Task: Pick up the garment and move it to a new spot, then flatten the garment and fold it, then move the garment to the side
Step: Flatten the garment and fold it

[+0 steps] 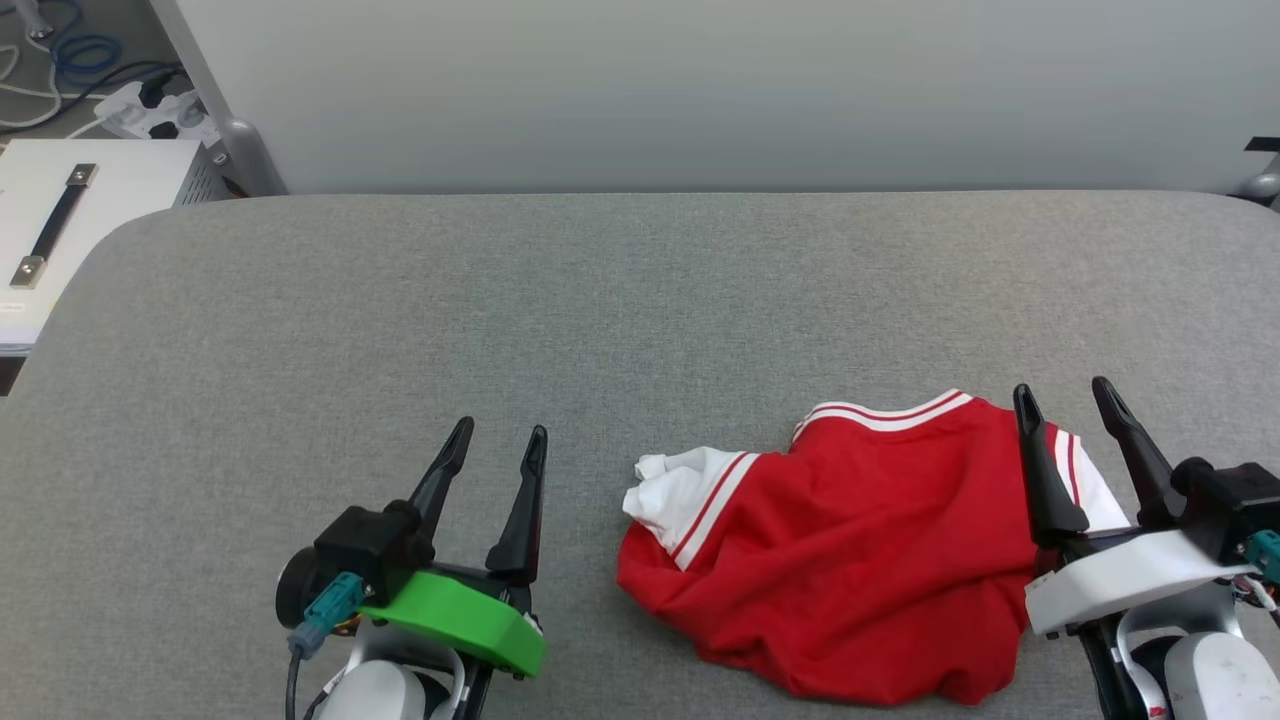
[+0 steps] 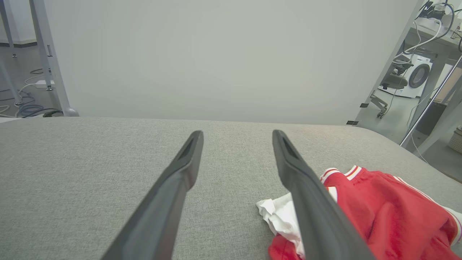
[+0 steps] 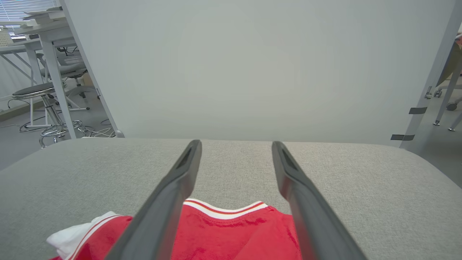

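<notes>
Left gripper (image 1: 502,428) jaws spread, empty; garment (image 1: 850,560) crumpled just right of them. Right gripper (image 1: 1060,388) jaws spread, garment below, ungripped.

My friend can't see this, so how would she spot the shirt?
Look at the big grey fabric-covered table in front of the pale wall. Near its front right lies a crumpled red jersey T-shirt with white sleeves. Unlike the black-fingered left gripper and right gripper near it, it is bright red, with a striped collar.

Head view high, looking forward and down over the grey counter (image 1: 640,300), both wrist views low above it, facing the pale back panel (image 2: 231,54), all sharing the red garment (image 1: 860,560)
</notes>
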Motion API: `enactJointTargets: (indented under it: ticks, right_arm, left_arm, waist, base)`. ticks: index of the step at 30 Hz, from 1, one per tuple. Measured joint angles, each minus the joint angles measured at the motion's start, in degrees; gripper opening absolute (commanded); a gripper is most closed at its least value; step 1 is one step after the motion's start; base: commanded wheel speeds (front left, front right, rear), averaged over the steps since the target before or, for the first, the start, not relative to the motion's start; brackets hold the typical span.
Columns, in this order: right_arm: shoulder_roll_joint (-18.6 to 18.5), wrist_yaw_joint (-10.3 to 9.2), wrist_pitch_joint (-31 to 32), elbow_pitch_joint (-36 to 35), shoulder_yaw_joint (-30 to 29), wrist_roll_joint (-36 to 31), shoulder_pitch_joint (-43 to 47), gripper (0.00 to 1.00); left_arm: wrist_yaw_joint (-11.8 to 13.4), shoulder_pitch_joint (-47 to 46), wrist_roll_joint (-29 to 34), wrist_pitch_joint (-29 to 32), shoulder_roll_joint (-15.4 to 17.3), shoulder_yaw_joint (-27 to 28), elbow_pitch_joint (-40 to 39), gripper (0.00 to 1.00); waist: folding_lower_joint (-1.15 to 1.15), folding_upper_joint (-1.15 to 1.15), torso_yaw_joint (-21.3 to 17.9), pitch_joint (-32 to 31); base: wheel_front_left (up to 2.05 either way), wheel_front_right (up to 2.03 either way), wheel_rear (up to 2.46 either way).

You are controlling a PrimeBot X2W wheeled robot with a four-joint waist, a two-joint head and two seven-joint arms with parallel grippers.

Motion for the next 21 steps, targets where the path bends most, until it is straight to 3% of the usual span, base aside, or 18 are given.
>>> enactJointTargets:
  ticks: [8,10,13,21]
  right_arm:
    - [3.6,0.00,-1.8,1.2,-2.7,-2.9,1.4,1.00]
    - [3.9,0.00,-1.7,1.1,-3.4,-3.6,1.4,1.00]
    - [4.0,0.00,-1.3,0.8,-3.9,-4.1,1.4,1.00]
    - [4.3,0.00,-0.2,-0.5,-3.5,-5.0,0.4,1.00]
  left_arm:
    - [0.0,-0.4,-0.5,0.1,1.1,-2.2,2.5,1.00]
    - [0.0,-2.1,-0.6,2.8,2.1,-4.3,3.7,1.00]
    - [0.0,-7.2,-4.6,11.5,2.7,-7.1,4.1,1.00]
    - [0.0,-23.2,-19.2,47.9,8.5,-17.9,3.7,1.00]
  waist:
    - [0.00,0.00,-1.7,0.5]
    - [0.00,0.00,-2.1,0.7]
    - [0.00,0.00,-2.6,1.1]
    - [0.00,0.00,-3.7,3.5]
  base:
    - [0.00,0.00,0.00]
    - [0.00,0.00,0.00]
    - [0.00,0.00,0.00]
    - [0.00,0.00,0.00]
